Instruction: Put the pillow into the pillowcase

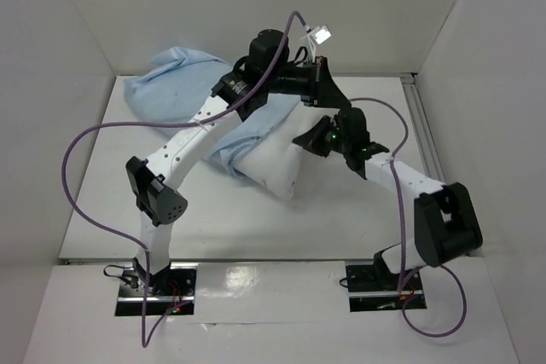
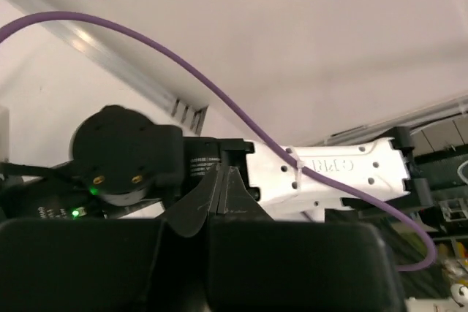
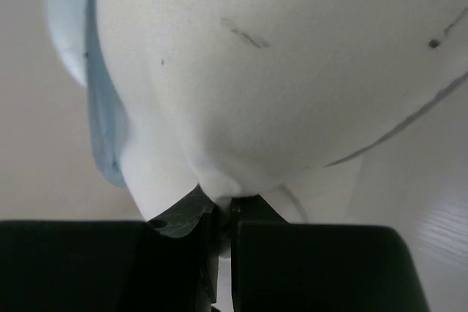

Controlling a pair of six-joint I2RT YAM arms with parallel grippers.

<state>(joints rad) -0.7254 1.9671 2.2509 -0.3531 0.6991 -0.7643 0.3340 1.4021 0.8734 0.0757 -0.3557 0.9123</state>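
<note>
Right gripper (image 3: 223, 213) clenched on pinch of pillow (image 3: 278, 93) fabric. Left gripper (image 2: 225, 193) clenched, nothing between jaws. Pillow lies mid surface (image 1: 341, 219), pillowcase (image 1: 171, 83) draped over its far-left end.

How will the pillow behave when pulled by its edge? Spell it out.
Probably floppy: the pillow bunches to a nub where the right gripper pinches it. Likely light for its bulk, being puffy. It may drag along the pillowcase covering part of it.
</note>
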